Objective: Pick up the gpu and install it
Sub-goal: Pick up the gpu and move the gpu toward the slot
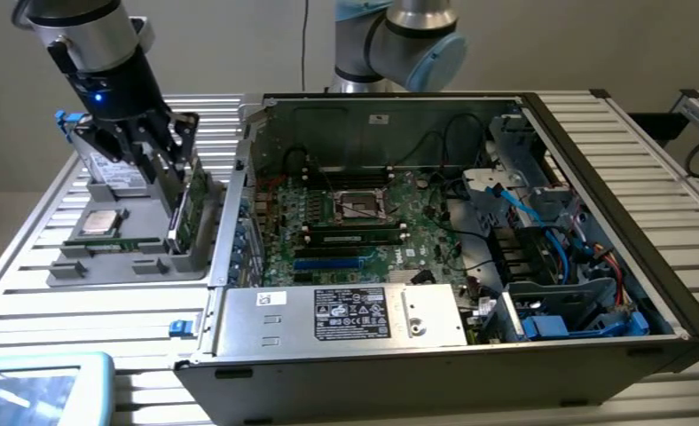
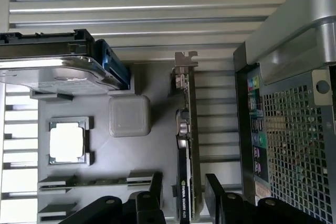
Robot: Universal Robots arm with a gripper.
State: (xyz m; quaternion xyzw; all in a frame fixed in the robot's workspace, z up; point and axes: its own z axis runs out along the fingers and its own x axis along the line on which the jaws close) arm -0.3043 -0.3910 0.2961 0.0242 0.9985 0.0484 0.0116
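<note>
The gpu [image 2: 187, 129] stands on its long edge in a slot of the grey parts tray [image 2: 131, 156], its metal bracket at one end and its black cooler face to one side. In the exterior view the gpu [image 1: 192, 202] is the green board at the tray's side nearest the computer case. My gripper [image 2: 185, 190] hangs just above it, open, with one black finger on each side of the card's top edge and a gap to both. The exterior view has my gripper [image 1: 169, 164] low over the tray [image 1: 125, 266].
On the tray also lie a silver hard drive [image 2: 52, 72], a processor [image 2: 66, 144] and a memory stick [image 2: 100, 181]. The open computer case [image 1: 633, 266] sits at the exterior view's right, motherboard [image 1: 349, 222] exposed, with blue slots [image 1: 325, 264]. Its perforated rear wall [image 2: 294, 129] is close beside the gpu.
</note>
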